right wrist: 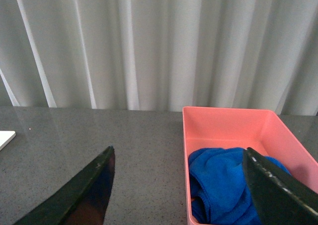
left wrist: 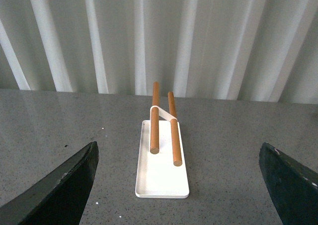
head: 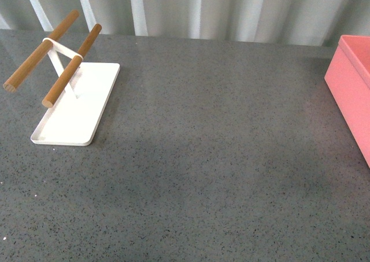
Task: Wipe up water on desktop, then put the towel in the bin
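Note:
The dark grey speckled desktop (head: 196, 158) fills the front view; I see no water on it. The salmon-pink bin (head: 352, 88) stands at its right edge. In the right wrist view the blue towel (right wrist: 218, 185) lies crumpled inside the bin (right wrist: 223, 116). My right gripper (right wrist: 181, 185) is open and empty, held above the desktop near the bin's side, with one finger in front of the towel. My left gripper (left wrist: 181, 185) is open and empty above the desktop, facing the white tray. Neither gripper shows in the front view.
A flat white tray (head: 75, 109) with two wooden rods (head: 69, 65) stands at the left of the desktop; it also shows in the left wrist view (left wrist: 161, 170). White pleated curtains (head: 202, 7) hang behind the desktop's far edge.

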Controlling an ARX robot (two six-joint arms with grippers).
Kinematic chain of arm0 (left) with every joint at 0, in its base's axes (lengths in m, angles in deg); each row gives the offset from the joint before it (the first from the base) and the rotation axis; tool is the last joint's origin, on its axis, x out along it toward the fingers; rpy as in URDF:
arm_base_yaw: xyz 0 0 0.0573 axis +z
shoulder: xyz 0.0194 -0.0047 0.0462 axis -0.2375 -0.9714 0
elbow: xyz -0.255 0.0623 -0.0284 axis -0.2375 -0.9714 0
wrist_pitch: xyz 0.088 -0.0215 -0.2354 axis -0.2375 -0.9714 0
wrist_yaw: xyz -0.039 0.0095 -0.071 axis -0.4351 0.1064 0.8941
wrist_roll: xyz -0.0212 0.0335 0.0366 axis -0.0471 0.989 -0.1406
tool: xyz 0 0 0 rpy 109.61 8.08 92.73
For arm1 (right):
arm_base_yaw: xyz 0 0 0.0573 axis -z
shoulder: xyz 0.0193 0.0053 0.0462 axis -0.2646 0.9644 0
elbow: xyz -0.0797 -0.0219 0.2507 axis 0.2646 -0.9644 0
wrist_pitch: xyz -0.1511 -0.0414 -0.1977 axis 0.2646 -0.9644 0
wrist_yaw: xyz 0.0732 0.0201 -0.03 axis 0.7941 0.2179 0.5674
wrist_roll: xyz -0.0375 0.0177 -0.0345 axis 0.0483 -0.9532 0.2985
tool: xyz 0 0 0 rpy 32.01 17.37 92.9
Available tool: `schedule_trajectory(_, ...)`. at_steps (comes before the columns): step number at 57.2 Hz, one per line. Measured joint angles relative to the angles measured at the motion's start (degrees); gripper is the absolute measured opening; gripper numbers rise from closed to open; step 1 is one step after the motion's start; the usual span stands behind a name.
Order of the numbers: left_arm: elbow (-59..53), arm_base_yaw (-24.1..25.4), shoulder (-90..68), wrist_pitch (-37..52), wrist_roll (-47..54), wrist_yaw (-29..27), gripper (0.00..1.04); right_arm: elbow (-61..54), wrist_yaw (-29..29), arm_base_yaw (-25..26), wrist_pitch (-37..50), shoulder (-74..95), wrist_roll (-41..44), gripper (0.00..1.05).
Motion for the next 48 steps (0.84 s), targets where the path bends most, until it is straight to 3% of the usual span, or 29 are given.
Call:
schedule_trajectory(8,0.0,0.0,0.0,0.0,0.0,0.0,0.98,0.0,0.0,0.0,0.0,0.0,-0.1,0.99)
schedule_trajectory(48,0.0,0.0,0.0,0.0,0.0,0.0,0.98,0.0,0.0,0.0,0.0,0.0,-0.1,0.98)
